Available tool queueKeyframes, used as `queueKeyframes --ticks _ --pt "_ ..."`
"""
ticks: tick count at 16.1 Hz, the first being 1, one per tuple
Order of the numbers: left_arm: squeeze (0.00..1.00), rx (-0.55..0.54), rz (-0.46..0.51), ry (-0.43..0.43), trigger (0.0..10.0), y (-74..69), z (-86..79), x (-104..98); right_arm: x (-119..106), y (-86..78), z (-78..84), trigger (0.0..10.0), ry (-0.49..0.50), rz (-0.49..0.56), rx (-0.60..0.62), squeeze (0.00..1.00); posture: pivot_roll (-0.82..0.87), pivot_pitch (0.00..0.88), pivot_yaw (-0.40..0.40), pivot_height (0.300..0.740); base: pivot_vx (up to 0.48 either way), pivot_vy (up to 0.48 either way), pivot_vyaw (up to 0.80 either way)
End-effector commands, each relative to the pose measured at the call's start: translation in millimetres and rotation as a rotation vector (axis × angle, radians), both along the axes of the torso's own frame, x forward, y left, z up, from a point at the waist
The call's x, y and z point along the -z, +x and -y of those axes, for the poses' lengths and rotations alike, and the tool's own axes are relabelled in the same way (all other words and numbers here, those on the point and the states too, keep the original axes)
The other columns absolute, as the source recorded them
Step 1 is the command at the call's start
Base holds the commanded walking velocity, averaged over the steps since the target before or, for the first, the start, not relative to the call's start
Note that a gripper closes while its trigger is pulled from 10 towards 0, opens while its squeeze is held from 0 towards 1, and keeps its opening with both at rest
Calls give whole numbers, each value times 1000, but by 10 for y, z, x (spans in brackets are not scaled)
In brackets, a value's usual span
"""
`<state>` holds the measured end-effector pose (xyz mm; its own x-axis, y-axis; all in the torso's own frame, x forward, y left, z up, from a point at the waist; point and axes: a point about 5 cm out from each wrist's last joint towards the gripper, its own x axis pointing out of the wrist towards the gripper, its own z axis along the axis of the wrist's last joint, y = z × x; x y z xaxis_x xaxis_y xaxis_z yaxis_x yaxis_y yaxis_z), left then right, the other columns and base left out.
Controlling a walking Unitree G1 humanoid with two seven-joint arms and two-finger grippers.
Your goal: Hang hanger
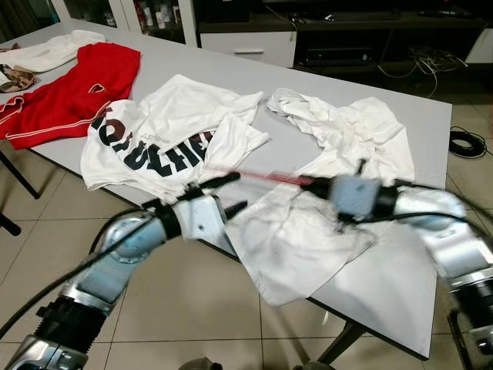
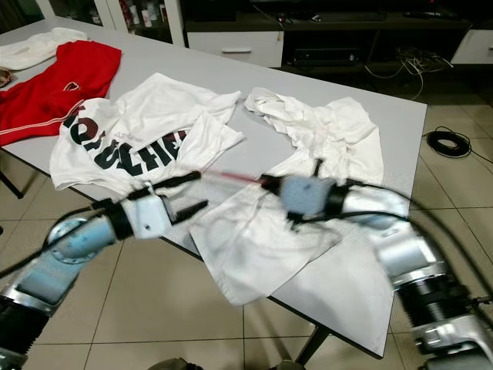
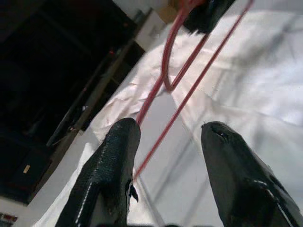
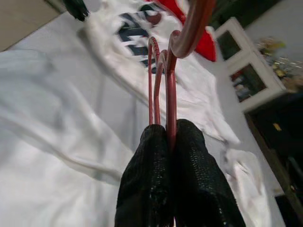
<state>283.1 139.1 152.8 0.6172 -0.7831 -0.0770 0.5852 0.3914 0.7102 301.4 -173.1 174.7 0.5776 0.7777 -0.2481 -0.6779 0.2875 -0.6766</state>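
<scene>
A thin red wire hanger (image 1: 262,176) hangs in the air above the grey table's (image 1: 400,285) front edge, between my two grippers. My right gripper (image 4: 168,130) is shut on one end of the hanger (image 4: 171,85). My left gripper (image 3: 170,137) is open near the other end. The hanger's (image 3: 165,71) wires pass beyond its fingers (image 3: 113,161), and one wire touches a fingertip. In the eye views my left gripper (image 1: 229,193) is left of the hanger and my right gripper (image 1: 312,185) is at its right end.
On the table lie a white T-shirt with black letters (image 1: 154,139), a crumpled white shirt (image 1: 347,127), a white garment (image 1: 293,239) drooping over the front edge, and a red garment (image 1: 69,92). Dark cabinets (image 1: 339,31) stand behind; cables (image 1: 466,142) lie on the tiled floor.
</scene>
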Motion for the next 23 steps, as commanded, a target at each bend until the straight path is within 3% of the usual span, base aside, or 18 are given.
queueKeyframes --ticks 1,2,5,6,8,9,10,14,17,19,20,21,23 --pt "208 -11 2 -44 10000 12 -37 -89 -122 21 -13 0 14 35 -13 0 -68 0 60 736 0 0 0" --pt "1000 -21 -1 -110 10000 28 -56 -174 -119 37 -17 0 19 37 -6 0 -73 0 59 736 0 0 0" --pt "1000 -45 -18 -202 10000 41 -86 -248 -97 75 -46 0 45 39 23 0 -67 0 55 736 0 0 0" --pt "0 -84 -48 -269 10000 52 -145 -249 -101 151 -43 0 62 72 94 0 -65 0 54 736 0 0 0" --pt "0 -139 -75 -340 10000 58 -250 -247 -119 240 -26 0 89 110 179 0 -59 0 52 736 0 0 0" --pt "0 -183 -75 -400 10000 67 -339 -266 -116 298 -27 7490 99 137 231 0 -59 0 52 736 0 0 0" --pt "0 -206 -74 -431 10000 72 -380 -270 -109 329 -38 10000 96 153 256 0 -59 0 52 736 0 0 0" --pt "0 -296 -95 -550 10000 88 -489 -231 -100 417 -52 10000 122 201 349 0 -43 0 51 736 0 0 0" --pt "0 -400 -120 -719 10000 130 -506 -190 -75 435 -121 10000 374 174 467 0 -44 0 52 736 0 0 0" --pt "0 -423 -152 -740 10000 134 -443 -120 -32 394 -165 10000 581 120 522 0 -44 0 52 736 0 0 0" --pt "0 -431 -159 -743 10000 137 -437 -106 -28 383 -174 10000 618 113 528 0 -49 0 55 736 0 0 0" --pt "0 -462 -187 -770 10000 147 -414 -59 -12 310 -205 10000 751 96 543 0 -49 0 55 736 0 0 0" --pt "0 -479 -201 -764 10000 149 -389 -22 0 233 -248 10000 800 97 521 0 -52 0 58 736 0 0 0"
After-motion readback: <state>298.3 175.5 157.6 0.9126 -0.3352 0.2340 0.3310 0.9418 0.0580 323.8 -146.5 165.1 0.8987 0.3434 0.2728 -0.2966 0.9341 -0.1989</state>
